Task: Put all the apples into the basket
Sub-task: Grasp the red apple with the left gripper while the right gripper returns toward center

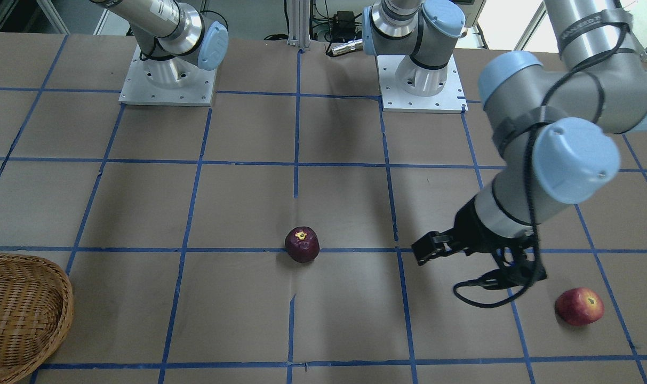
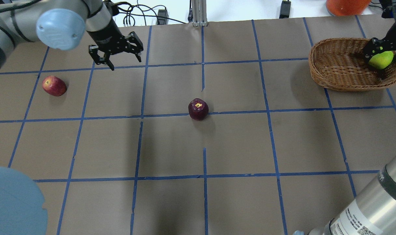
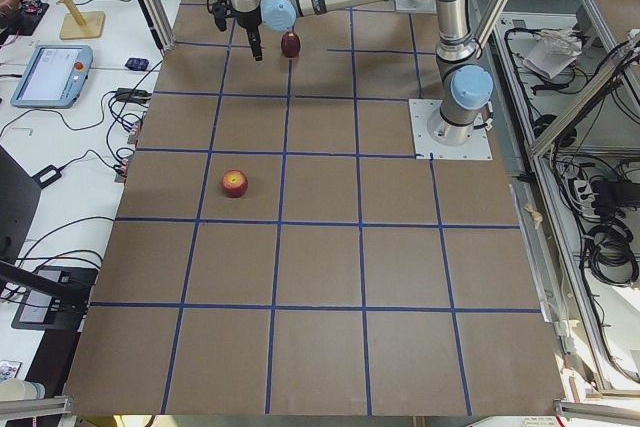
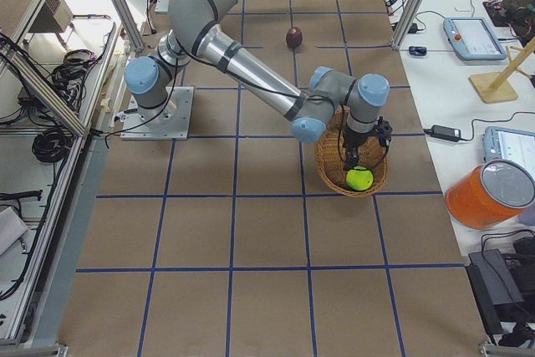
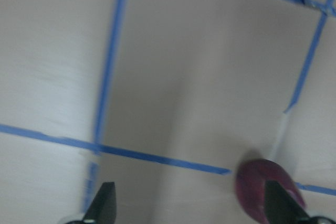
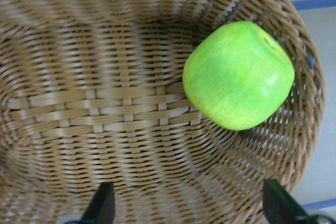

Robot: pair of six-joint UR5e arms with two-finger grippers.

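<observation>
Both sets of jaws stand released, and neither grips anything. Those of the left arm (image 2: 96, 26) hang spread above the worktop (image 2: 237, 147), over brown paper crossed by blue tape lines (image 2: 269, 112). In the left wrist view its two dark fingertips (image 5: 105, 203) sit wide apart at the bottom edge, with the blurred maroon apple (image 2: 198, 109) showing beyond one of them. That apple sits stem end up near the middle of the worktop, on a tape line and well apart from the basket (image 2: 315, 70). The red apple (image 2: 54, 86) lies on its side near the worktop's left end, not far from the left jaws but clear of them. The right arm (image 4: 251, 73) reaches over the basket at the far right corner, its jaws parted above the woven bowl. The green apple (image 6: 239, 74) rests inside the basket against the sloping wall, free of the right fingertips (image 6: 275, 203).
</observation>
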